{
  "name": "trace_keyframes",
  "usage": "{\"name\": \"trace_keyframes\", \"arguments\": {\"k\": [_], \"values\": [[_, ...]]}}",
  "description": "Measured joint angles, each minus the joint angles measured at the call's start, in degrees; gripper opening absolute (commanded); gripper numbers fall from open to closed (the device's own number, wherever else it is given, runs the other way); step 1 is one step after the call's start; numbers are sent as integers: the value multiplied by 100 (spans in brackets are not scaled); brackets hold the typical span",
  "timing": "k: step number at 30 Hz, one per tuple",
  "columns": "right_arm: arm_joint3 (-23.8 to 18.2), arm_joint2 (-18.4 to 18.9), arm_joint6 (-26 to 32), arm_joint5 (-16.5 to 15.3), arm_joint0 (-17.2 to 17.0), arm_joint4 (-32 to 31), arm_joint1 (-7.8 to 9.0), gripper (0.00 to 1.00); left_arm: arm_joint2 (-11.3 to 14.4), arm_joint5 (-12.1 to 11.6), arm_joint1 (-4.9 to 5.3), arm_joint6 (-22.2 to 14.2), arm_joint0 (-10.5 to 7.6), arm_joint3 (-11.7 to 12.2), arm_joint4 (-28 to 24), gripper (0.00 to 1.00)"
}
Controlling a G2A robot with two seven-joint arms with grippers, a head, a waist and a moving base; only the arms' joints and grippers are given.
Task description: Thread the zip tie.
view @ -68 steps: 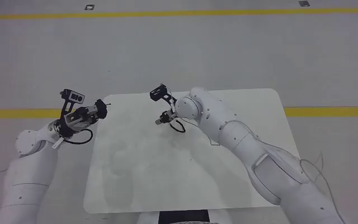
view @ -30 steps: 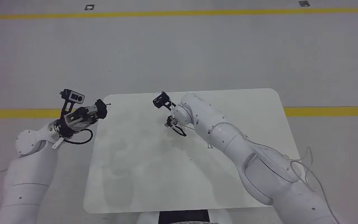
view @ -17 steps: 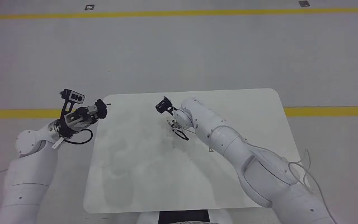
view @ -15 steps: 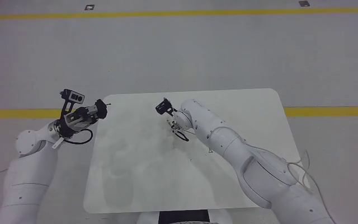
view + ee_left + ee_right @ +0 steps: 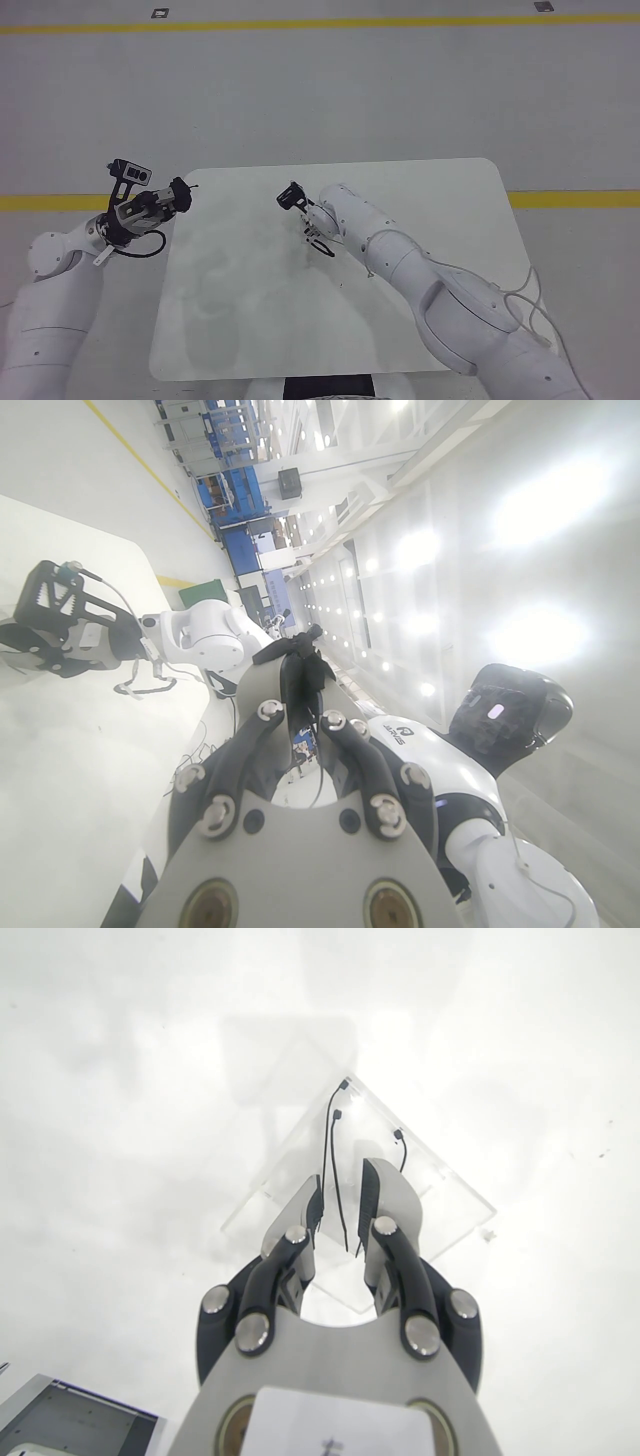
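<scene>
Over the middle of the surface, a little toward its far edge, the right gripper is hanging above a clear tray of black ties. Across the last couple of seconds this arm has been swinging its wrist round and drawing the gripper nearer, so it is now pointing down at a tilt. I judge that it is lining up a pick, with the threading itself not yet begun. Its jaws are standing narrowly apart, holding nothing. They are straddling one tie that is lying flat in the tray beside two others.

Farther off, at the left edge, the left gripper is hanging where it was. Its jaws are pressing together on a small black piece; whether that is a tie I cannot tell.

The right wrist view is making plain the tray's outline, the ties' square heads and the gap between the jaws, which the top view is leaving too faint to make out. The left wrist view is adding the side-on angle, with the right gripper sitting low over the surface.
</scene>
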Motion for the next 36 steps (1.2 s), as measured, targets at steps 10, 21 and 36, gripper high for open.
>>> {"name": "trace_keyframes", "arguments": {"k": [10, 21, 36], "values": [[472, -22, -119, -117, 91, 1, -237, 0, 0, 0, 0, 0, 0, 0, 0, 0], [807, 63, -85, -175, 309, 33, -405, 0, 0, 0, 0, 0, 0, 0, 0, 0], [732, 316, 50, -292, 419, 58, -348, 3, 0, 0, 0, 0, 0, 0, 0, 0]]}}
